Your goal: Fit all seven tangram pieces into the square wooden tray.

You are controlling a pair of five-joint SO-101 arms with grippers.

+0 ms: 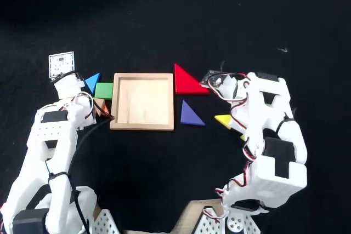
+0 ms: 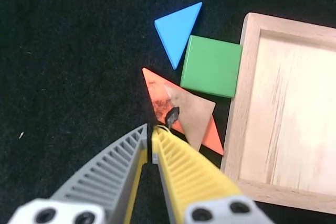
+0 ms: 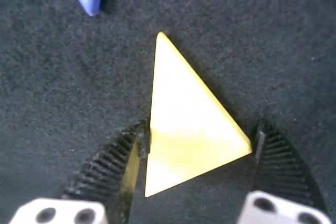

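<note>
Black cloth covers the bench (image 1: 164,26), and the square wooden tray (image 1: 142,76) sits about in its middle, a little toward the left edge. Every piece I can see lies outside it on the cloth.

The left pincer (image 2: 151,132) is pressed together, its tips right at the edge of the orange parallelogram (image 2: 186,116), which lies just beside the tray's left rim. A green square (image 2: 210,66) rests against that same rim, nearer the far edge. A blue triangle (image 2: 177,29) is just beside the square, out toward the far left corner.

The right pincer (image 3: 199,142) is spread, one finger on either side of the yellow triangle (image 3: 184,124), which lies flat on the cloth to the right of the tray. A purple triangle (image 1: 190,114) sits between the yellow one and the tray. A red triangle (image 1: 185,80) lies by the tray's far right corner.
</note>
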